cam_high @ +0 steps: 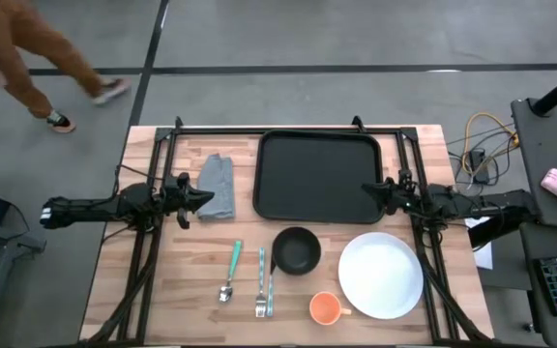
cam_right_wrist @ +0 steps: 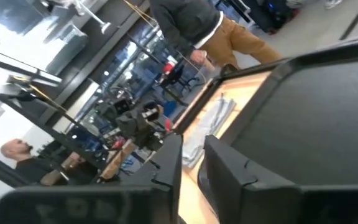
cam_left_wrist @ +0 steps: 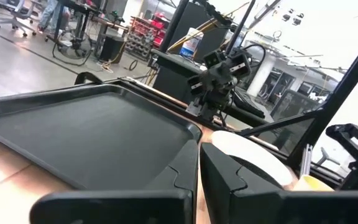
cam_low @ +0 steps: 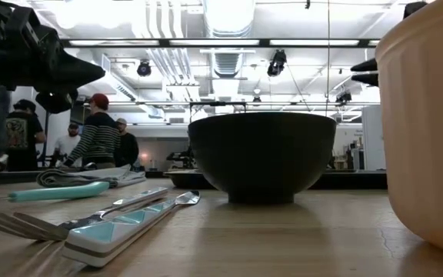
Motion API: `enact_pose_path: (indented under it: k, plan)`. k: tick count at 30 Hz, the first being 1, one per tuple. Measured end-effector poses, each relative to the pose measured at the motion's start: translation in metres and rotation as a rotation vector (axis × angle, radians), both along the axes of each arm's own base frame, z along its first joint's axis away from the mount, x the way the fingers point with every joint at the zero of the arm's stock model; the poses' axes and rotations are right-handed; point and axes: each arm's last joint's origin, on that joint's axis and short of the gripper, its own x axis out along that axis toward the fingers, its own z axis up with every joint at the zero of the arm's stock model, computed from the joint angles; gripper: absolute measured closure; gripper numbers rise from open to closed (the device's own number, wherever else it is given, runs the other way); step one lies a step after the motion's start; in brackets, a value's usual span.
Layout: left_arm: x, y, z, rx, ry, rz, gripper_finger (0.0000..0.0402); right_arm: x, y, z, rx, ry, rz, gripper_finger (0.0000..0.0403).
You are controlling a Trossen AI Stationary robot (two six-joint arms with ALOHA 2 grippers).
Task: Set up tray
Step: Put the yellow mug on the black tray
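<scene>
We see the tray (cam_high: 319, 176) flat at the far centre of the counter (cam_high: 182, 280), bare inside. The left tool (cam_high: 204, 198), fingers together, hangs over the grey cloth (cam_high: 219, 186) left of the tray. The right tool (cam_high: 368, 191) sits at the tray's right rim, fingers a narrow gap apart, holding nothing we can make out. Nearer: black bowl (cam_high: 297, 250), white plate (cam_high: 381, 275), orange cup (cam_high: 325, 308), spoon (cam_high: 231, 270), fork (cam_high: 260, 282). A person (cam_high: 42, 53) walks on the floor beyond the far-left corner.
</scene>
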Motion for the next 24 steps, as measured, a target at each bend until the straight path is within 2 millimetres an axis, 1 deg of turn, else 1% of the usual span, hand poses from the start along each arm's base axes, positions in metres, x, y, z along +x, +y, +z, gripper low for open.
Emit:
enact_pose_path:
  k: [5, 7, 9, 13, 15, 20, 24]
  plan:
    - [0.000, 0.000, 0.000, 0.002, 0.000, 0.000, 0.0402, 0.004, 0.000, -0.003, 0.055, 0.012, 0.003, 0.0289]
    - [0.000, 0.000, 0.000, 0.002, 0.001, 0.001, 0.0402, 0.005, 0.002, -0.001, 0.056, -0.004, 0.041, 0.0271]
    - [0.000, 0.000, 0.000, 0.002, 0.004, 0.002, 0.0402, 0.007, 0.003, 0.006, 0.055, -0.012, 0.081, 0.0255]
    - [0.000, 0.000, -0.001, 0.002, 0.007, 0.017, 0.0402, 0.013, 0.006, 0.029, 0.044, -0.019, 0.186, 0.0234]
    - [0.000, 0.001, -0.001, 0.003, 0.007, 0.033, 0.0402, 0.017, 0.008, 0.041, 0.029, 0.007, 0.244, 0.0228]
    - [0.000, 0.001, -0.001, 0.003, 0.007, 0.045, 0.0402, 0.031, 0.016, 0.079, -0.019, 0.144, 0.403, 0.0223]
    - [0.000, 0.001, -0.001, 0.003, 0.007, 0.046, 0.0402, 0.047, 0.031, 0.106, -0.047, 0.246, 0.549, 0.0223]
